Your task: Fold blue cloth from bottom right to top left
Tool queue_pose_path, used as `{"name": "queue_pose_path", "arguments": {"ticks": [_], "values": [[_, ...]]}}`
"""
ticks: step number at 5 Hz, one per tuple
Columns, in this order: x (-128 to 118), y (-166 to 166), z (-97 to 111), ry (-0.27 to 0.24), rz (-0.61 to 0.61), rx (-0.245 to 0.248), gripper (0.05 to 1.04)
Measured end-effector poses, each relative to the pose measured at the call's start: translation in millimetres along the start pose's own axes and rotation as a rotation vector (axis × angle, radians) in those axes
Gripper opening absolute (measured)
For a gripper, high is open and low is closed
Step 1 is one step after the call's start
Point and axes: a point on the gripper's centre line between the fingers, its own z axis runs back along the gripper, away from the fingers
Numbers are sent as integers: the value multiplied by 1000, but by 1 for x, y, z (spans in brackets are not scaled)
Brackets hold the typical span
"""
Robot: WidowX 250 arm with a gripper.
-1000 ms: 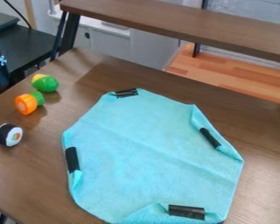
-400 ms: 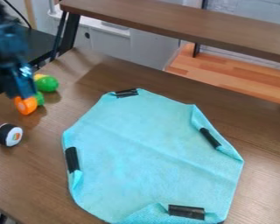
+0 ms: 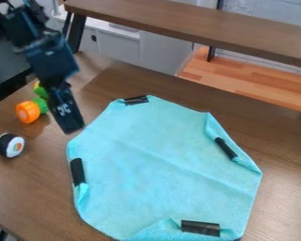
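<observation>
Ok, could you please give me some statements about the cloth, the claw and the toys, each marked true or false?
1. The light-blue fabric cloth lies spread on the brown wood-grain table. True.
2. The black claw is at the cloth's bottom right corner. False; it is by the upper left edge.
3. Four black strips sit along the cloth's edges. True.
4. The round orange-and-green toy lies on the cloth. False; it is on the table, left of the cloth.
</observation>
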Motion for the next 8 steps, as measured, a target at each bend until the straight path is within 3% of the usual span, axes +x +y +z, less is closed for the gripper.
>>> {"name": "queue_pose_path", "arguments": {"ticks": [2,3,4,5,8], "values": [[16,-41,-44,-75,-183,-46,999],[26,-58,-67,-57,-282,-48,999],[36,-70,-82,-73,-343,-43,999],[48,-74,-89,-108,-365,-7,999],[57,-99,-122,-120,-415,-20,999]]}}
